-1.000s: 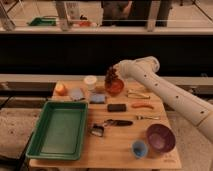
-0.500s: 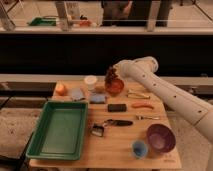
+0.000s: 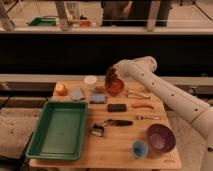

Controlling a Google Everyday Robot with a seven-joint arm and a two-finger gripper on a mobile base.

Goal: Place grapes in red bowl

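Because the grapes are a knobbly toy bunch, judge them light, fairly stiff and not fragile. The bumps should resist slipping, and the top of the bunch is the best hold. They stand directly over the red bowl, lower end at its rim or inside. The tool is at the bunch, above the red bowl; it is closed. Purple bowl, blue cup and green tray, all well apart from the red bowl, appear empty.
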